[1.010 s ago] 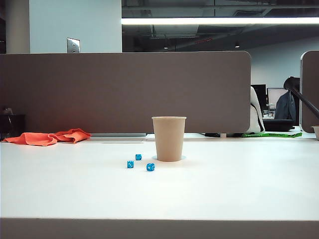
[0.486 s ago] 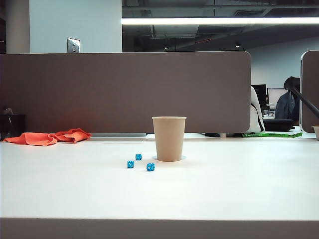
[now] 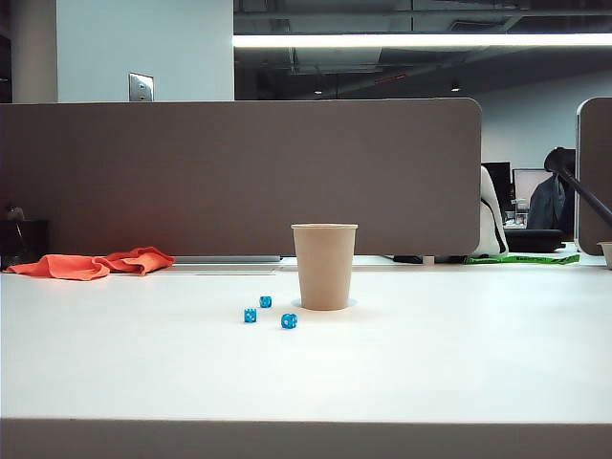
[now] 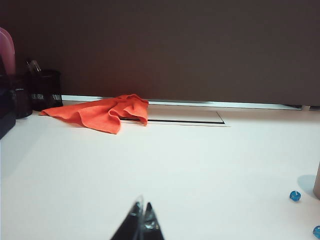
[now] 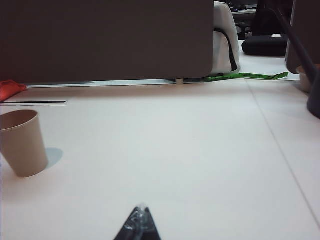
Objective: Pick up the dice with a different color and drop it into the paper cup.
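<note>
The tan paper cup [image 3: 324, 266] stands upright in the middle of the white table [image 3: 459, 354]. Three blue dice [image 3: 265, 313] lie just left of its base. The dice with a different color shows in no view. Neither gripper appears in the exterior view. My left gripper [image 4: 142, 209] hovers well above bare table with its tips together and nothing between them; two blue dice [image 4: 295, 195] and the cup's edge [image 4: 317, 180] sit far off to its side. My right gripper [image 5: 141, 211] is shut and empty too, the paper cup [image 5: 21, 142] well off to its side.
An orange cloth [image 3: 96, 263] lies at the back left of the table, next to a dark pen holder [image 4: 45, 89]. A brown partition [image 3: 239, 177] runs along the far edge. A green strip [image 5: 245, 76] lies at the back right.
</note>
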Available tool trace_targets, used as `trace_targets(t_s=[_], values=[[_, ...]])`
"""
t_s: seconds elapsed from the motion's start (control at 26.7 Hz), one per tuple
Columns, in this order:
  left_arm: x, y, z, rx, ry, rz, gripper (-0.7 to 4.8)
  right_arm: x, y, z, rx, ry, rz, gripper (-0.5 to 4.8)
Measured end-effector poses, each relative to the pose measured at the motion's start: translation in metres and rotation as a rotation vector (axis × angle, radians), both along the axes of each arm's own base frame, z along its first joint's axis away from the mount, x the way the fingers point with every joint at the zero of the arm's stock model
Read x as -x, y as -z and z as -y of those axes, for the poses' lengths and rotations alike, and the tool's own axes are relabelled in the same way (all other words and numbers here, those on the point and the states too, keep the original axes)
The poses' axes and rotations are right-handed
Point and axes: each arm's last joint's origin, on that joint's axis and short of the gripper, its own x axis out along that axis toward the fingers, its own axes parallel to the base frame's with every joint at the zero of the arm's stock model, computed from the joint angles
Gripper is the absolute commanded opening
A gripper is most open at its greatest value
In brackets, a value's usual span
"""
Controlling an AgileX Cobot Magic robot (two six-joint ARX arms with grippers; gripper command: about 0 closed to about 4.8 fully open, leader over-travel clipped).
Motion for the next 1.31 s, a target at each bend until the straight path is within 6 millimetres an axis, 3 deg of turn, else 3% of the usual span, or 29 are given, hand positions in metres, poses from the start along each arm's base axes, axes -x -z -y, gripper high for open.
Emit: trace_targets(t_s=[0.15, 0.49, 1.31], values=[[0.0, 0.0, 0.0, 0.007, 0.0, 0.0, -0.06, -0.0001, 0.0, -0.0044, 0.0, -0.03, 0.0, -0.05], [0.0, 0.0, 0.0, 0.007, 0.0, 0.0, -0.06, -0.0005, 0.0, -0.0051, -0.001, 0.088, 0.0, -0.06], [-0.0001, 0.0008, 0.0, 0.008, 0.0, -0.009, -0.06, -0.0005, 0.0015, -0.0051, 0.0, 0.087, -0.016, -0.05]])
